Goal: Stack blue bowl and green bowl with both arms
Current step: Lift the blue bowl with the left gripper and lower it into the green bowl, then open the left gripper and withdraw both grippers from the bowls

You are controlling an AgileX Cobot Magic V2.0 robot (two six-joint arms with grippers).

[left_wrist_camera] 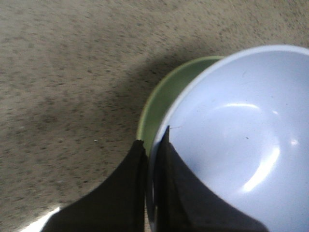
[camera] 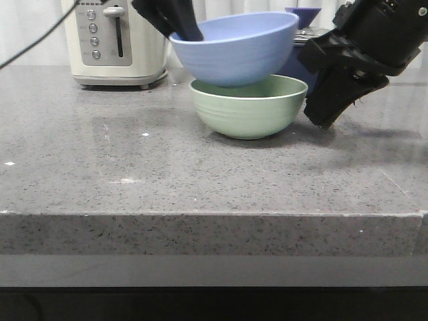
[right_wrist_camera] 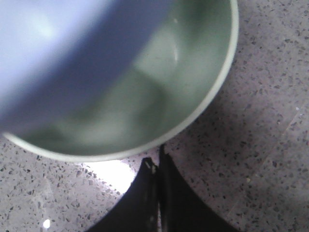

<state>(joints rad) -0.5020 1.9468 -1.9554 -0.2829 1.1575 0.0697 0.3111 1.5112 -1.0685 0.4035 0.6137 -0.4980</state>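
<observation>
The pale blue bowl (camera: 235, 47) hangs tilted just above the mint-green bowl (camera: 249, 107), which rests on the grey counter. My left gripper (camera: 182, 28) is shut on the blue bowl's left rim, one finger inside and one outside (left_wrist_camera: 153, 145). In the left wrist view the blue bowl (left_wrist_camera: 236, 140) covers most of the green bowl (left_wrist_camera: 161, 101). My right gripper (camera: 328, 110) stands shut and empty, just right of the green bowl. In the right wrist view it (right_wrist_camera: 157, 162) is close to the green bowl's rim (right_wrist_camera: 145, 96), with the blue bowl (right_wrist_camera: 58, 53) above.
A cream toaster (camera: 120, 40) stands at the back left. A dark navy pan (camera: 301, 63) sits behind the bowls, partly hidden, with a blue (camera: 302, 15) knob on its lid. The counter's front edge (camera: 214, 214) runs across the near side.
</observation>
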